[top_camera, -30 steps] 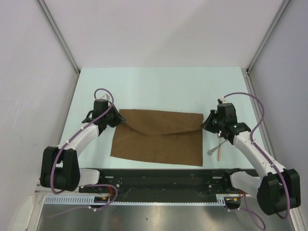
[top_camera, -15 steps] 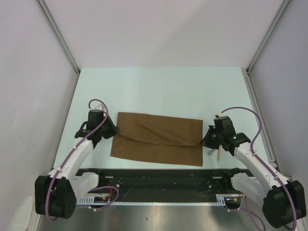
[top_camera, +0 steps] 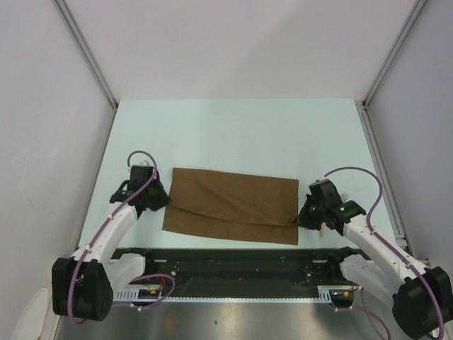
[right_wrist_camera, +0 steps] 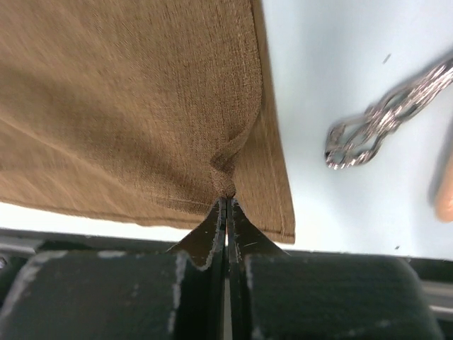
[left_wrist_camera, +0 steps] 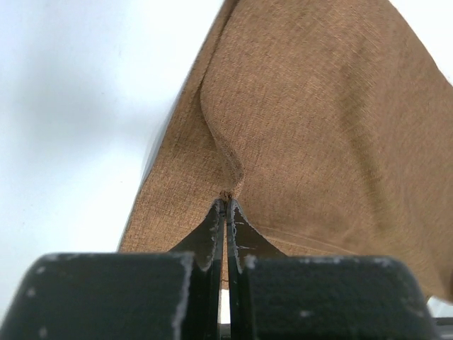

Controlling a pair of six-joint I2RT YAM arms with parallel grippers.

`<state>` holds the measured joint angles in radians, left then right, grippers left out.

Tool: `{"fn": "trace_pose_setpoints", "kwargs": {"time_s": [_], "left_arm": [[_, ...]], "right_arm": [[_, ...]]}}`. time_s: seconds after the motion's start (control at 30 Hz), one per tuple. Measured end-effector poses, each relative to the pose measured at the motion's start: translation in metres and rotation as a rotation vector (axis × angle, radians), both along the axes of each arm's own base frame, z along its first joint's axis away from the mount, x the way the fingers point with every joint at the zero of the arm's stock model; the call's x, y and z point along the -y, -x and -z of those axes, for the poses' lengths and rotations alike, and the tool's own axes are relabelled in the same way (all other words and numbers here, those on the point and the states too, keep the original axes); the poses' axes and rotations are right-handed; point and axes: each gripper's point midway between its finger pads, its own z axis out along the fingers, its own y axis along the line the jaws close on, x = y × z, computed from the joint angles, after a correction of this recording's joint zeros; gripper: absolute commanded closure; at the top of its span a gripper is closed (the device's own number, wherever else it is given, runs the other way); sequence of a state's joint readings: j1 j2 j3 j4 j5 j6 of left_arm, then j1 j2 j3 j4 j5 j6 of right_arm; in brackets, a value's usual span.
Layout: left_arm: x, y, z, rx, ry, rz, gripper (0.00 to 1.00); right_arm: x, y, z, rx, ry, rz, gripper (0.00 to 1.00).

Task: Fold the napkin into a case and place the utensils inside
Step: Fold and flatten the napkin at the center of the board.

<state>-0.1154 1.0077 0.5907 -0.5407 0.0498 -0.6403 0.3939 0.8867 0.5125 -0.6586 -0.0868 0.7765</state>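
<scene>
Top view first: the napkin (top_camera: 233,205) is laid out on the table (top_camera: 233,127) toward the near side, and it's pinched at both ends. The left gripper (top_camera: 165,202) is clamped on the left corner of the upper layer, the right gripper (top_camera: 299,218) on the right corner. Compared with a second ago, the held edge has been dragged a good way toward the near side. Back then it sagged across the middle of the cloth, now it's drawn out as a nearly straight line just short of the near hem. So the first fold looks pretty much laid over, with only a thin strip of bottom layer left showing. The utensils (top_camera: 321,228) are parked just beside the napkin's right edge, mostly hidden under the right arm (top_camera: 375,244), so nothing is in any case yet

Left wrist view: both fingers are seen pressed together with a bunched nub of cloth caught at the tips, the fabric fanning away over the layer underneath

Right wrist view: same story, jaws closed on a gathered corner, the near hem visible just below. A silver piece (right_wrist_camera: 382,117) and a pale tan handle (right_wrist_camera: 444,195) are seen on the table off to the right, apart from the cloth

Probably what's called for next is letting go and flattening, then more folds before anything gets tucked in
</scene>
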Motion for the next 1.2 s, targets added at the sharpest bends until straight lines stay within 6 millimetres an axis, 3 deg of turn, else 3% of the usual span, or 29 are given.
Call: {"fn": "trace_pose_setpoints", "kwargs": {"time_s": [0.27,0.4,0.7,1.2], "left_arm": [[-0.003,0.008,0.012,-0.047,0.015,-0.070,1.00],[-0.005,0.018,0.018,-0.080,0.015,-0.103,1.00],[-0.014,0.028,0.010,-0.069,0.001,-0.157,1.00],[-0.014,0.037,0.027,-0.137,-0.002,-0.169,1.00]], "right_arm": [[-0.011,0.026,0.019,-0.062,0.020,-0.028,1.00],[-0.001,0.028,0.019,-0.055,0.048,0.029,1.00],[0.007,0.026,0.008,-0.005,0.036,0.104,1.00],[0.002,0.051,0.032,-0.105,0.069,0.042,1.00]]}}
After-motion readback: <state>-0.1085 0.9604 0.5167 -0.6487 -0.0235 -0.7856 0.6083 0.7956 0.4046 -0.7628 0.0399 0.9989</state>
